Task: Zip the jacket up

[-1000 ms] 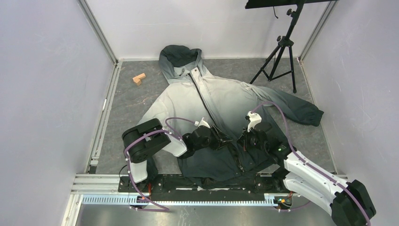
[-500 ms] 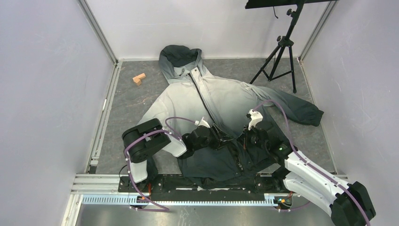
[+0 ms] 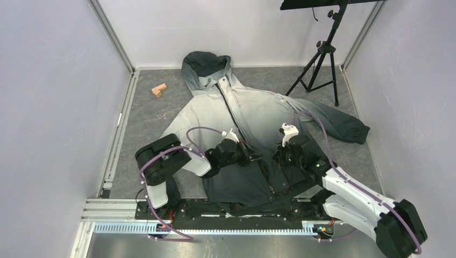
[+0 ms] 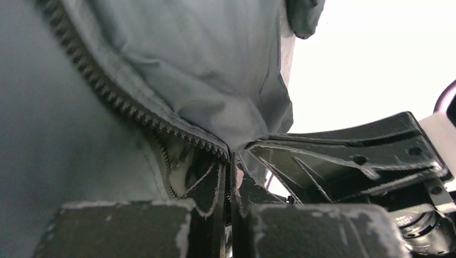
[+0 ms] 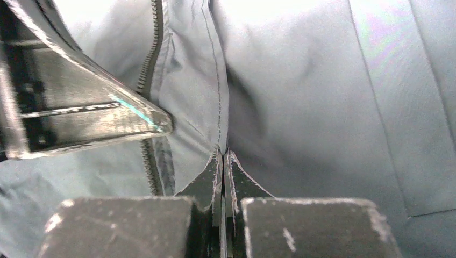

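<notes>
The jacket (image 3: 236,110) lies flat, dark hood at the far end, charcoal hem near the arm bases, its dark zipper (image 3: 232,110) down the middle. My left gripper (image 3: 257,157) is shut on the jacket's front edge beside the zipper teeth (image 4: 107,97), the pinch showing in the left wrist view (image 4: 231,156). My right gripper (image 3: 277,157) is shut on a fold of the other front panel (image 5: 301,80), the pinch showing in the right wrist view (image 5: 223,153). The two grippers are a few centimetres apart. I cannot see the slider.
A small wooden block (image 3: 158,90) lies at the far left on the grey mat. A black tripod (image 3: 320,59) stands at the far right. Walls close in both sides. A metal rail (image 3: 215,207) runs along the near edge.
Both grippers have moved a little away from the bases, carrying the pinched jacket edges with them. The left arm's elbow has shifted slightly left.
</notes>
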`<state>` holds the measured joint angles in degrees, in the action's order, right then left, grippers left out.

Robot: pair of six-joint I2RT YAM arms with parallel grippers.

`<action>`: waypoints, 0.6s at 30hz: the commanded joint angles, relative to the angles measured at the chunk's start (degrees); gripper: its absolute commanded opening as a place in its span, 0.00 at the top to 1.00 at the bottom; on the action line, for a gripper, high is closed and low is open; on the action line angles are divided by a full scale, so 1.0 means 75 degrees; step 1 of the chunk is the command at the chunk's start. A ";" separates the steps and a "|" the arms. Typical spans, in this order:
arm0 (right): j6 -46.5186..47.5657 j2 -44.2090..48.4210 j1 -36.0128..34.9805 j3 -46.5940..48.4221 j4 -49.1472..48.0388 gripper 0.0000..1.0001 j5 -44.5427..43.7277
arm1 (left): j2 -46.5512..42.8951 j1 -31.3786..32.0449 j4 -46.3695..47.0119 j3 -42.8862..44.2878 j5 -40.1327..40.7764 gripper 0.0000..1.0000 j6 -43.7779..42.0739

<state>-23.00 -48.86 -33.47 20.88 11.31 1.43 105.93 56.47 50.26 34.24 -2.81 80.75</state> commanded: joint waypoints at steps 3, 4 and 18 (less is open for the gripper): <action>0.1181 -0.1204 0.0069 0.1044 0.0563 0.94 -0.1288 | -0.0643 -0.0526 -0.1526 0.0786 -0.0517 0.98 -0.2274; 0.1271 -0.1305 0.0069 0.1145 0.0649 0.90 -0.1371 | -0.0605 -0.0532 -0.1502 0.0809 -0.0570 0.98 -0.2302; 0.0864 0.0857 -0.0201 0.1502 0.3074 0.37 0.0997 | -0.0629 -0.0744 -0.0976 0.1017 -0.1281 0.98 -0.2625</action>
<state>-14.79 -46.13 -34.52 33.80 30.33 -2.20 103.24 51.33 41.69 39.81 -10.98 65.28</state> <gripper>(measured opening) 0.606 0.046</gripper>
